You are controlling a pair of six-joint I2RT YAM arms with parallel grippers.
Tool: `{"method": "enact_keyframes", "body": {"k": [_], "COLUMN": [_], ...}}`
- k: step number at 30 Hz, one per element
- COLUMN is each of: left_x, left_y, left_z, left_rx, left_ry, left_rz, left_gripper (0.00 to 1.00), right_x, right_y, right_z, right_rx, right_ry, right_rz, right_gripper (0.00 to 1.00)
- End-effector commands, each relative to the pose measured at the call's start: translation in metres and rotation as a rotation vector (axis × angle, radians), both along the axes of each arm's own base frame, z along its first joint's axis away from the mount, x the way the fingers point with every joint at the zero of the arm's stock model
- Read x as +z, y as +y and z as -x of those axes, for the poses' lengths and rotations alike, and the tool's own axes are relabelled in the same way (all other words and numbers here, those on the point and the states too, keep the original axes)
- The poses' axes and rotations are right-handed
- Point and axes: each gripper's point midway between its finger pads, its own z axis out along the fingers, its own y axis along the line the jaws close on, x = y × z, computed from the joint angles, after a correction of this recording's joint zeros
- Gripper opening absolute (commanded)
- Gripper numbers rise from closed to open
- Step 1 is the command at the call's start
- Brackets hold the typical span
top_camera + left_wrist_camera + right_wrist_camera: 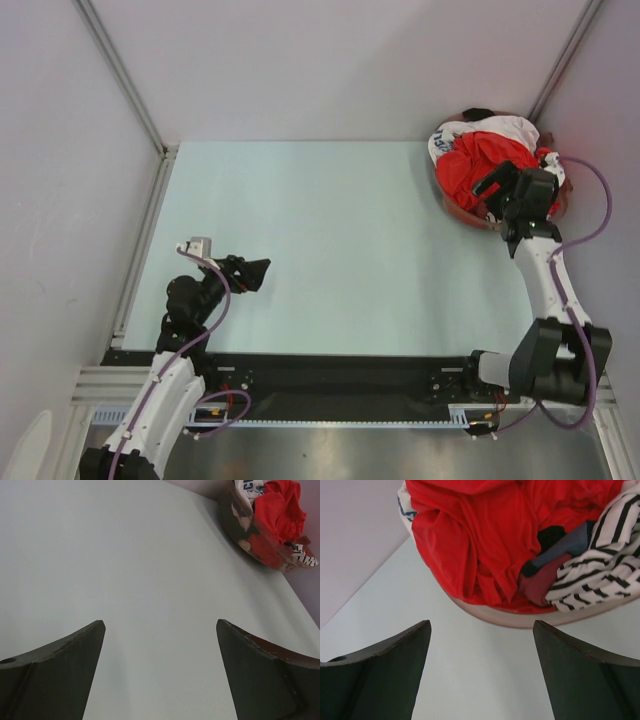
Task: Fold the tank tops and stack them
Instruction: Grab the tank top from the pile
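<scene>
Right wrist view: right gripper (480,630) spread, empty, over the basket (520,622) at the far right corner — red tank top (470,540) heaped uppermost, striped tank top (600,570) beside it. Step: first pick, not yet made. Next — descend, pinch red cloth; left gripper (160,627) spread, near left edge.

My two arms wore smooth white plastic shells (165,395) between bulky black joint housings (540,360), and a thin purple cable (607,205) looped loosely along each arm. My left gripper (160,622) and right gripper (481,622) were matte and dark. Seen close, my dark wedge-shaped fingers (55,675) had curved inner edges, and one carried a faint reddish scuff (260,642) along its rim.
</scene>
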Motion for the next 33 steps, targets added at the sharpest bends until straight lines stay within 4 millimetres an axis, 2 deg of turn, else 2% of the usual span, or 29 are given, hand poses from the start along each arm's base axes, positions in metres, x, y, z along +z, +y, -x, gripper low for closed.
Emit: {"method": "enact_keyframes", "body": {"k": [1, 2, 3, 4, 7, 8, 9, 10, 11, 13, 15, 16, 17, 18, 19, 20, 22, 23, 24, 25, 26, 27, 28, 29, 31, 32, 33], "left_x": [0.009, 0.009, 0.009, 0.009, 0.008, 0.008, 0.007, 0.007, 0.007, 0.008, 0.007, 0.007, 0.006, 0.006, 0.006, 0.006, 0.005, 0.005, 0.004, 0.005, 0.004, 0.004, 0.004, 0.004, 0.004, 0.004, 0.006], "left_y": [-0.001, -0.001, -0.001, -0.001, -0.001, -0.001, -0.001, -0.001, -0.001, -0.001, -0.001, -0.002, -0.002, -0.002, -0.002, -0.002, -0.003, -0.003, -0.003, -0.003, -0.003, -0.003, -0.003, -0.003, -0.002, -0.002, -0.003], "left_z": [-0.002, -0.002, -0.002, -0.002, -0.002, -0.002, -0.002, -0.002, -0.003, -0.003, -0.003, -0.003, -0.002, -0.002, -0.002, -0.002, -0.003, -0.003, -0.003, -0.004, -0.004, -0.004, -0.004, -0.004, -0.004, -0.004, -0.004], "left_rx": [-0.012, -0.01, -0.012, -0.012, -0.01, -0.012, -0.012, -0.012, -0.01, -0.01, -0.01, -0.013, -0.015, -0.018, -0.018, -0.018, -0.018, -0.019, -0.019, -0.019, -0.021, -0.021, -0.019, -0.019, -0.016, -0.017, -0.018], "left_ry": [-0.046, -0.044, -0.044, -0.045, -0.042, -0.041, -0.04, -0.041, -0.041, -0.041, -0.041, -0.041, -0.039, -0.037, -0.039, -0.04, -0.037, -0.036, -0.034, -0.034, -0.033, -0.028, -0.028, -0.027, -0.026, -0.029, -0.034], "left_rz": [-0.014, -0.011, -0.011, -0.011, -0.012, -0.013, -0.013, -0.013, -0.013, -0.013, -0.013, -0.013, -0.011, -0.011, -0.011, -0.013, -0.01, -0.012, -0.01, -0.01, -0.012, -0.011, -0.012, -0.013, -0.015, -0.017, -0.015], "left_gripper": [1.0, 1.0, 1.0, 1.0, 1.0, 1.0, 1.0, 1.0, 1.0, 1.0, 1.0, 1.0, 1.0, 1.0, 1.0, 1.0, 1.0, 1.0, 1.0, 1.0, 1.0, 1.0, 1.0, 1.0, 1.0, 1.0, 1.0], "right_x": [0.011, 0.021, 0.021, 0.008, 0.02, 0.008, 0.015, 0.012, -0.003, -0.002, -0.017, -0.011, -0.013, -0.025, -0.024, -0.009, -0.009, -0.003, 0.014, 0.019, 0.027, 0.045, 0.053, 0.062, 0.079, 0.11, 0.126], "right_y": [-0.007, -0.008, -0.013, -0.014, -0.015, -0.016, -0.018, -0.019, -0.024, -0.028, -0.036, -0.039, -0.042, -0.045, -0.044, -0.047, -0.042, -0.041, -0.038, -0.034, -0.025, -0.019, -0.013, -0.003, 0.011, 0.019, 0.045], "right_z": [-0.03, -0.041, -0.047, -0.057, -0.081, -0.09, -0.099, -0.104, -0.112, -0.124, -0.136, -0.145, -0.15, -0.157, -0.163, -0.172, -0.182, -0.185, -0.19, -0.193, -0.196, -0.201, -0.204, -0.204, -0.195, -0.183, -0.178], "right_rx": [-0.009, -0.018, -0.043, -0.047, -0.06, -0.058, -0.06, -0.063, -0.079, -0.095, -0.129, -0.136, -0.148, -0.154, -0.154, -0.16, -0.137, -0.14, -0.137, -0.118, -0.096, -0.078, -0.06, -0.037, -0.007, 0.011, 0.056], "right_ry": [-0.007, -0.029, -0.028, 0.001, -0.015, 0.014, 0.0, 0.007, 0.044, 0.042, 0.062, 0.046, 0.049, 0.066, 0.06, 0.031, 0.04, 0.033, 0.002, -0.004, -0.016, -0.051, -0.06, -0.07, -0.083, -0.143, -0.198], "right_rz": [-0.009, -0.003, 0.005, 0.001, 0.019, 0.021, 0.026, 0.03, 0.04, 0.055, 0.078, 0.079, 0.082, 0.089, 0.099, 0.112, 0.146, 0.164, 0.181, 0.213, 0.221, 0.227, 0.231, 0.231, 0.231, 0.257, 0.266], "right_gripper": [0.91, 0.91, 0.91, 0.91, 0.91, 0.9, 0.89, 0.89, 0.89, 0.88, 0.88, 0.86, 0.81, 0.8, 0.77, 0.69, 0.57, 0.52, 0.52, 0.53, 0.46, 0.33, 0.19, 0.0, 0.0, 0.0, 0.0]}}
